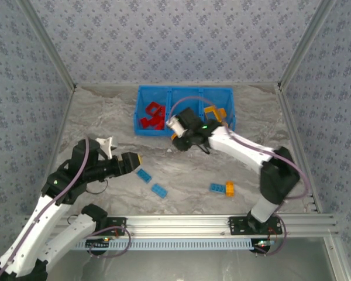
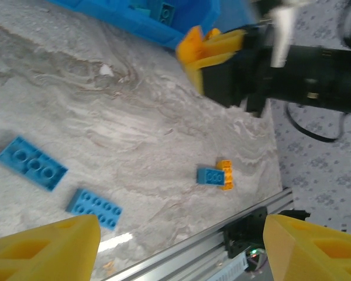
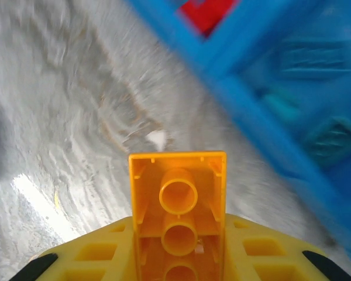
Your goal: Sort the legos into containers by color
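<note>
My right gripper (image 3: 177, 227) is shut on an orange-yellow lego (image 3: 177, 193), its hollow underside facing the camera. In the top view this gripper (image 1: 180, 139) hangs just in front of the blue bin's (image 1: 141, 111) near wall. Red legos (image 1: 152, 117) lie in the left container, teal ones (image 2: 164, 10) in the middle, an orange one (image 1: 214, 111) in the right. My left gripper (image 2: 181, 227) is open above the table with nothing between its fingers (image 2: 44, 249). Two blue legos (image 1: 143, 175) (image 1: 159, 190) lie near it. A blue lego (image 1: 217, 187) touches an orange one (image 1: 229, 188) farther right.
A metal rail (image 1: 222, 221) runs along the table's near edge. Patterned walls with metal corner posts (image 1: 47, 47) close in the left, back and right sides. Marbled tabletop (image 1: 181, 170) lies open between the two arms.
</note>
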